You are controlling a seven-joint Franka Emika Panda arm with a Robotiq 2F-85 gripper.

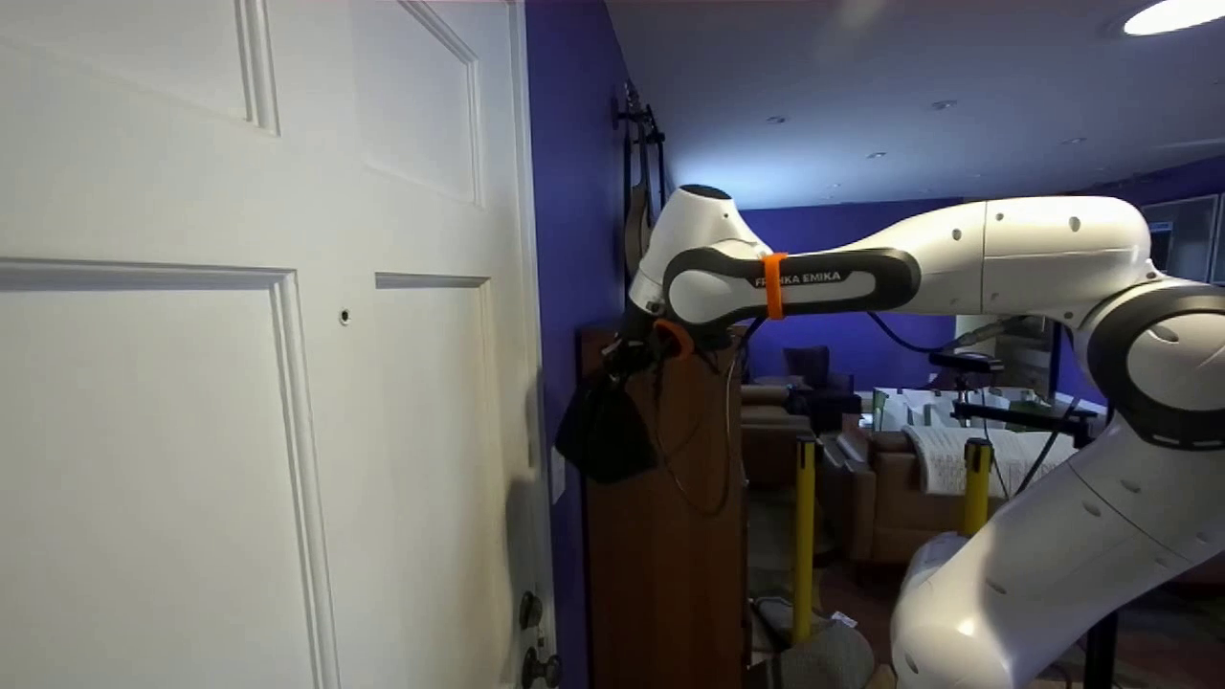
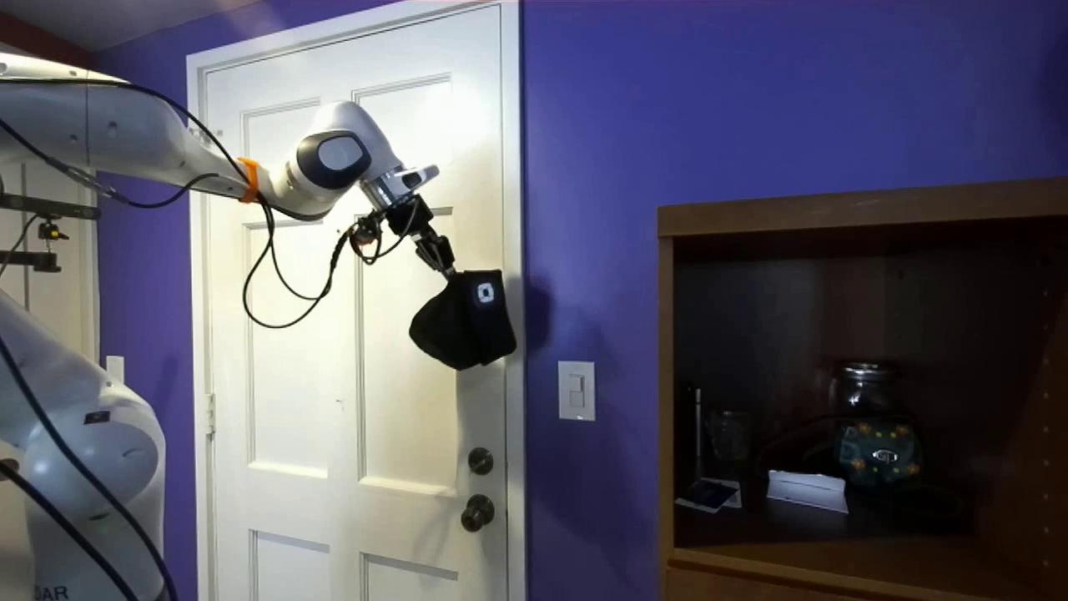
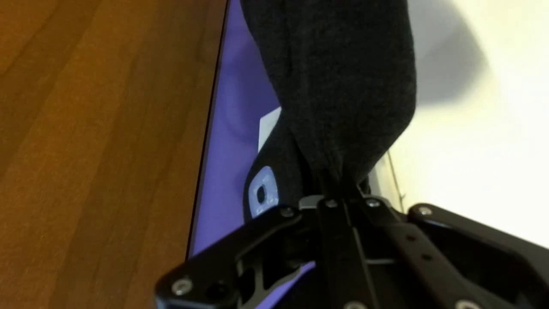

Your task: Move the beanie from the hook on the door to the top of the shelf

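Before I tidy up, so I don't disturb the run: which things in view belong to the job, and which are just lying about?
Part of the job:
black beanie, held in the fingers
white panelled door
brown wooden shelf, the destination

Just about:
inside the shelf, lidded glass jar, flower-patterned purse, white card
further off, two yellow posts

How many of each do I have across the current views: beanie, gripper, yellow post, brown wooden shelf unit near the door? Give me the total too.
Beanie: 1
Gripper: 1, closed on the beanie
Yellow posts: 2
Brown wooden shelf unit: 1
Total: 5
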